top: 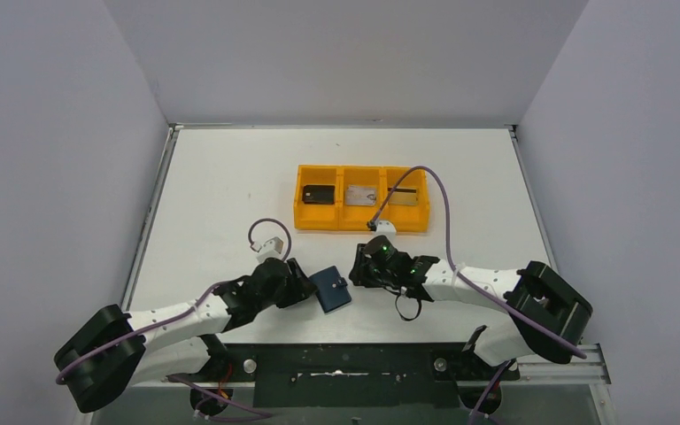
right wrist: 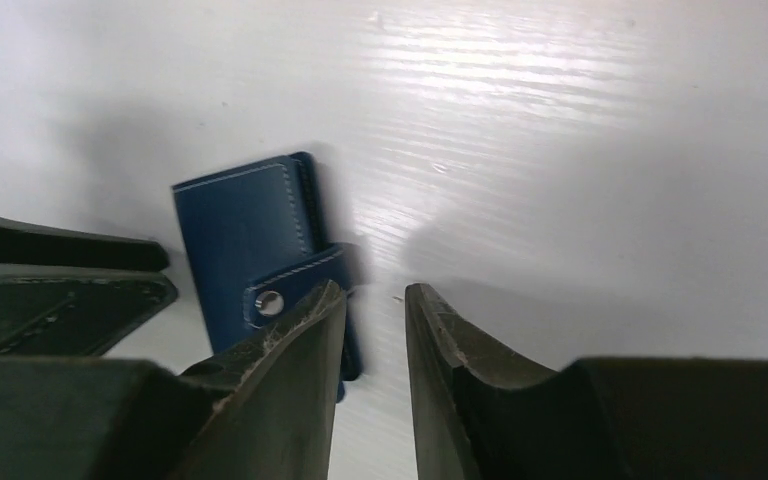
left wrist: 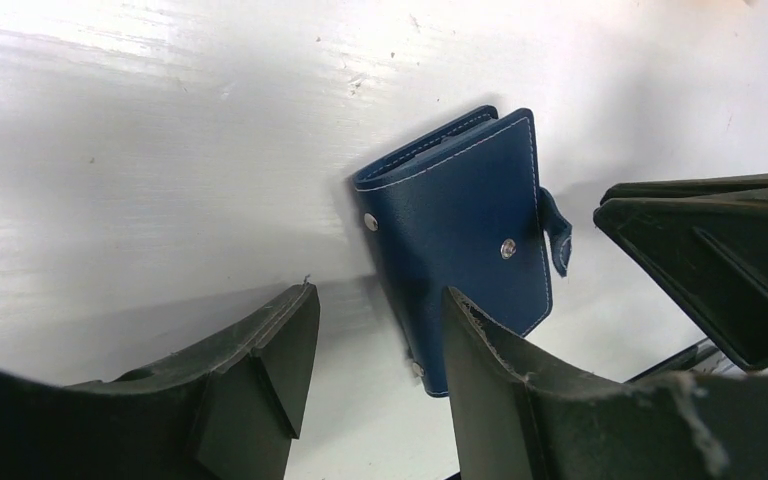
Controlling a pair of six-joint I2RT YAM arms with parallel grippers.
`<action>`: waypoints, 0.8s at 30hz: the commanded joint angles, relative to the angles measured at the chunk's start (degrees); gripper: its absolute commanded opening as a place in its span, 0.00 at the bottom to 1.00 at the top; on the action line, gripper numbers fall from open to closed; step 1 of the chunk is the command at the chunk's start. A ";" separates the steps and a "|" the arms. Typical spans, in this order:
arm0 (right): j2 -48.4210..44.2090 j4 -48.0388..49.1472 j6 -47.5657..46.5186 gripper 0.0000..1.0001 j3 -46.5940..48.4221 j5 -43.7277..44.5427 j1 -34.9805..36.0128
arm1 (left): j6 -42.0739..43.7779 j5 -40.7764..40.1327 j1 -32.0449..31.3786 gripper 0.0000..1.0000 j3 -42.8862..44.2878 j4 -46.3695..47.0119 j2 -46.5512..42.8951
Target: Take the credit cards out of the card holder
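Observation:
The card holder is a navy-blue wallet lying folded on the table between my two grippers. Its cover shows a metal snap, and the small tab sticks out at its edge. My left gripper is just left of it and open, with the holder's near corner between the jaws, beside the right finger. My right gripper is close on its right side, jaws a little apart and empty, next to the tab. A silver-grey credit card and a gold-tan one lie in the tray.
The orange three-compartment tray stands behind the grippers at mid-table, with a dark item in its left compartment. The right arm's purple cable loops over the tray's right end. Walls enclose the table on three sides.

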 commanded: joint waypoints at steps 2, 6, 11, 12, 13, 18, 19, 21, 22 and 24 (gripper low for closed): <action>-0.32 -0.77 -1.17 0.33 0.42 -1.12 -0.70 | 3.74 0.41 -0.17 0.48 1.49 -1.70 1.57; -0.29 0.18 -2.17 0.39 1.28 -1.89 -0.50 | 4.73 1.55 -0.16 0.50 1.96 -1.50 2.49; -0.67 1.24 -4.27 0.56 2.69 -2.28 1.48 | 5.25 2.65 -0.15 0.50 2.63 -0.83 3.78; -0.12 0.58 -4.58 0.58 3.55 -1.52 2.28 | 5.36 2.90 -0.18 0.50 2.75 -0.72 4.13; 0.57 -0.46 -4.97 0.59 4.92 -0.47 3.08 | 5.41 3.14 -0.18 0.50 2.85 -0.71 4.54; 6.19 -6.50 -6.32 0.61 10.72 6.03 7.18 | 5.58 2.89 -0.18 0.50 3.30 -0.88 5.55; 7.24 -8.02 -6.18 0.61 11.84 7.16 7.91 | 5.58 2.96 -0.13 0.50 3.37 -0.92 5.67; 9.16 -11.38 -5.42 0.62 13.86 12.02 9.14 | 5.72 3.07 -0.11 0.50 3.63 -1.15 5.79; 9.94 -13.23 -4.76 0.62 14.77 13.95 9.40 | 5.76 2.96 -0.16 0.50 3.73 -1.41 5.74; 10.84 -15.10 -4.15 0.62 15.58 16.19 9.69 | 5.76 2.86 -0.25 0.50 3.64 -1.86 5.42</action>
